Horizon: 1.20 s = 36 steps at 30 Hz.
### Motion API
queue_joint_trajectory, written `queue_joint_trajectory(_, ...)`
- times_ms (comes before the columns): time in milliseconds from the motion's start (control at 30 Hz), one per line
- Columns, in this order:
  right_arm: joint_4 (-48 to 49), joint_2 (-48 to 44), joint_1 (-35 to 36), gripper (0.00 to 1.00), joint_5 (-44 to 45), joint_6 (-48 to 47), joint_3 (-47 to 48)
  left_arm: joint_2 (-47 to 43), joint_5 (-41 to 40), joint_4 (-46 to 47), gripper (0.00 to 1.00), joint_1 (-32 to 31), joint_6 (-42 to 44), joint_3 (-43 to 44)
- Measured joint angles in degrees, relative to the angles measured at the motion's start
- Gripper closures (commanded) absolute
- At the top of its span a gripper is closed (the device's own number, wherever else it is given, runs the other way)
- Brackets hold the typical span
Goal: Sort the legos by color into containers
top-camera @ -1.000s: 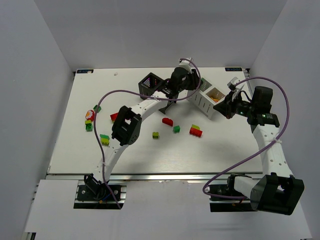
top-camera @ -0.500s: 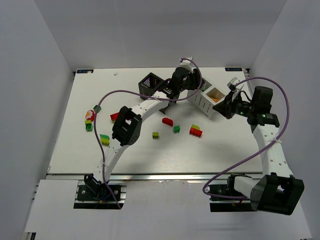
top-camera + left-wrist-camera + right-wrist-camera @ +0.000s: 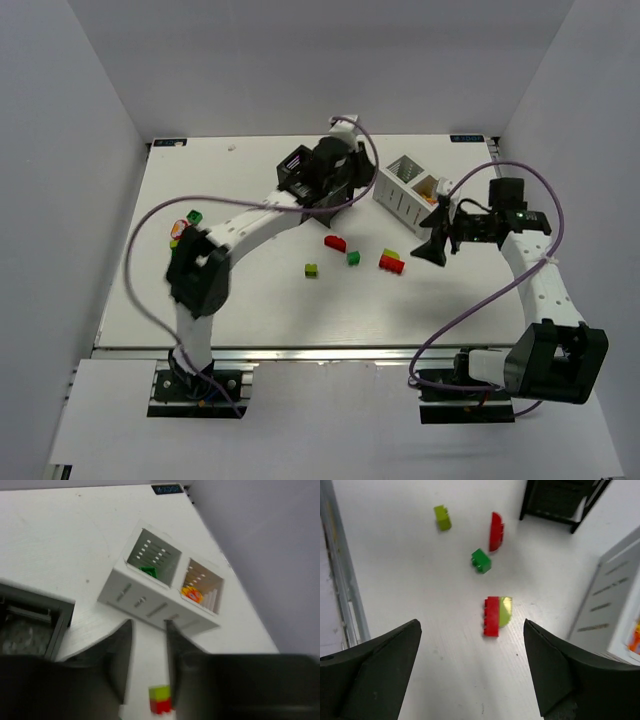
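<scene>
My right gripper (image 3: 471, 624) is wide open and empty, hovering over a red and yellow-green lego stack (image 3: 497, 615) on the table (image 3: 250, 300). Beyond it lie a green lego (image 3: 481, 560), a red curved lego (image 3: 496, 531) and a yellow-green lego (image 3: 442, 517). In the top view the right gripper (image 3: 437, 247) sits just right of that stack (image 3: 392, 262). My left gripper (image 3: 149, 624) faces the white container (image 3: 150, 611) with a narrow gap between its fingers. The container holds a green lego (image 3: 148, 571) and an orange one (image 3: 191, 593). A yellow-green and red lego (image 3: 160, 700) shows low between the fingers.
The black container (image 3: 300, 168) stands left of the white container (image 3: 408, 190), with my left arm beside it. More legos (image 3: 180, 232) lie near the table's left edge. Both arms' purple cables loop over the table.
My left arm has drawn back leftward from above the white container toward the black one. My right gripper has left the white container, moved down and left, and opened wide.
</scene>
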Motion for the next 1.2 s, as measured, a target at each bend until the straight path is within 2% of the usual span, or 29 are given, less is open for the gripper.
queue_joint_trajectory(100,-2.8,1.2,4.1,0.11,2.7,-7.1,-1.2,-18.4,-1.2,1.4,0.37,0.0,-1.2,-16.9)
queue_joint_trajectory(200,-1.1,0.4,9.0,0.11,6.6,-11.3,-6.0,-36.0,-2.8,2.6,0.35,0.0,-3.7,-31.6)
queue_joint_trajectory(300,4.0,-0.9,12.4,0.11,11.9,-10.9,-12.2,-50.7,-4.6,1.9,0.34,0.0,-7.9,-45.2)
queue_joint_trajectory(400,10.0,-1.0,13.0,0.1,17.3,-7.0,-15.5,-60.6,-6.3,-0.3,0.34,0.0,-12.6,-56.3)
queue_joint_trajectory(533,16.4,0.8,13.0,0.11,22.2,-0.8,-14.5,-72.6,-8.7,-5.5,0.32,0.0,-20.1,-70.2)
queue_joint_trajectory(667,18.9,3.8,13.5,0.12,25.3,2.6,-13.3,-84.1,-10.8,-9.3,0.31,0.0,-25.6,-77.7)
queue_joint_trajectory(800,19.0,5.9,14.1,0.14,26.9,4.0,-13.3,-87.8,-12.9,-9.8,0.31,0.0,-27.4,-78.7)
queue_joint_trajectory(900,19.5,7.7,14.4,0.15,28.0,5.3,-13.3,-85.5,-13.4,-9.9,0.3,0.0,-27.6,-78.6)
queue_joint_trajectory(1000,19.9,10.0,14.4,0.17,28.9,6.7,-12.9,-80.9,-14.1,-11.0,0.25,0.0,-27.5,-77.5)
queue_joint_trajectory(1100,19.9,11.7,14.5,0.17,29.2,7.8,-11.1,-75.6,-16.2,-14.7,0.14,0.0,-27.3,-73.0)
queue_joint_trajectory(1200,19.8,11.9,14.5,0.16,28.7,8.5,-8.5,-69.4,-19.7,-20.7,0.13,0.6,-27.1,-64.2)
